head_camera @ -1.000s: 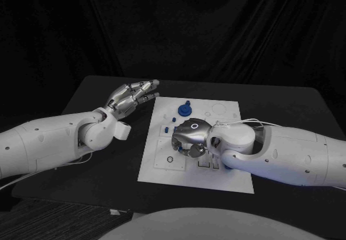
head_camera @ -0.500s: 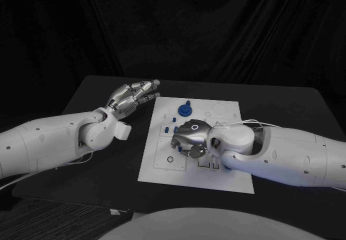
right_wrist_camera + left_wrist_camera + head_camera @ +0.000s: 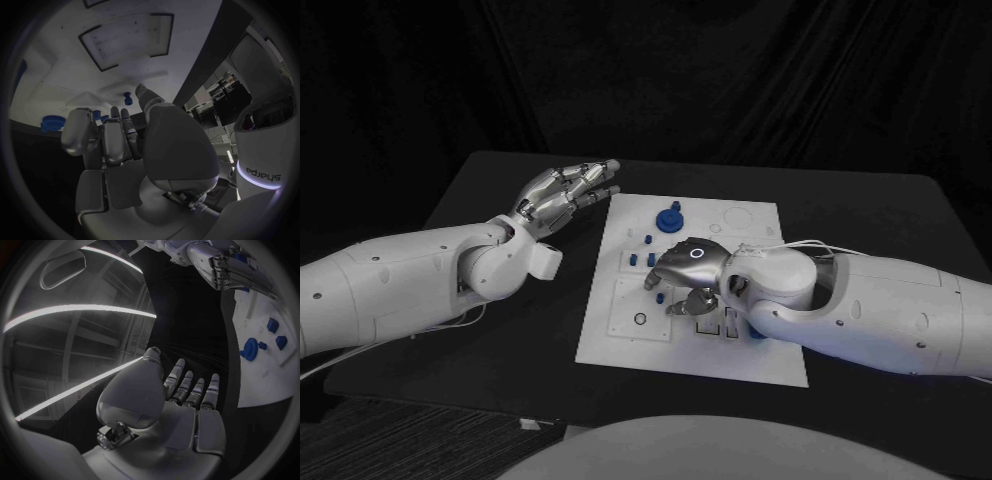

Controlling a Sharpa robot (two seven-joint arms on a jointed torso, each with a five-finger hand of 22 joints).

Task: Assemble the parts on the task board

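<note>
Lying mid-table, the task board (image 3: 646,335) was seen as a white plate with printed outlines and recesses, several small blue parts standing on it. A round blue part (image 3: 669,216) with a knob sat toward the far end, beyond the right hand's fingers; smaller blue pegs (image 3: 636,260) were lined up just beside those fingers, on their left-arm side.

The right hand (image 3: 684,275) was held over the board's middle, fingers curled downward. Whether anything was pinched under them could not be told from the head view. In the right wrist view the right hand's fingers (image 3: 115,141) were shown bent close together, with one small blue peg (image 3: 127,98) just past the fingertips and the round blue part (image 3: 52,122) off to the side of them; contact with any part could not be confirmed.

The left hand (image 3: 564,193) was held off the board's far left corner, fingers extended and slightly apart, nothing grasped. This was confirmed in the left wrist view: left hand's palm (image 3: 187,415) bare, fingers straight, board edge (image 3: 262,385) and blue parts well beyond the fingertips.
</note>
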